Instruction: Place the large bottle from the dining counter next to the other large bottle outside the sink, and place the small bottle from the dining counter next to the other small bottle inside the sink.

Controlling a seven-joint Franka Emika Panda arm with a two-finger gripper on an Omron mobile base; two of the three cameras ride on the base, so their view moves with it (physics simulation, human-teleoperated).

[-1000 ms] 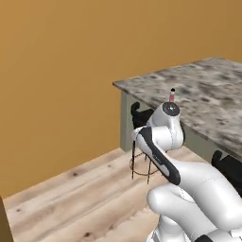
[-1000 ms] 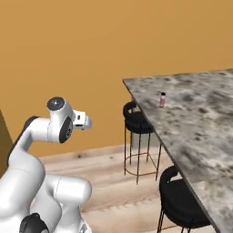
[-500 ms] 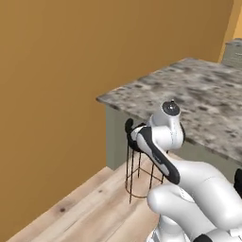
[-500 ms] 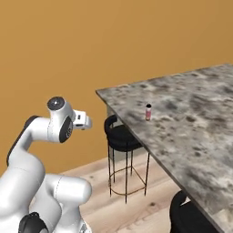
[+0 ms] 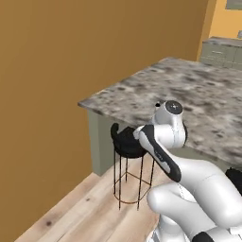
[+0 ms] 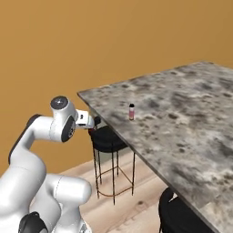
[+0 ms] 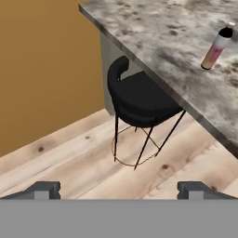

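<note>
The small bottle [image 6: 131, 111], pink with a dark cap, stands upright on the dining counter [image 6: 182, 113] near its corner and front edge. In the hand view the small bottle [image 7: 216, 48] sits at the upper right on the dining counter [image 7: 153, 32]. My gripper [image 6: 94, 122] hangs open and empty just off the counter's edge, left of the bottle and above a stool. Its two fingertips stand far apart at the bottom of the hand view, gripper [image 7: 119, 189]. The large bottles and the sink are out of view.
A black stool [image 7: 139, 100] on thin metal legs is tucked under the counter's corner, stool [image 6: 107, 139]. A second black stool [image 6: 182, 216] stands nearer. An orange wall runs behind. Green cabinets [image 5: 222, 52] stand far back. Wooden floor lies below.
The whole picture has shifted left in both base views, so the base has moved; the counter's corner and the small bottle now sit closer. The gripper has stayed open.
</note>
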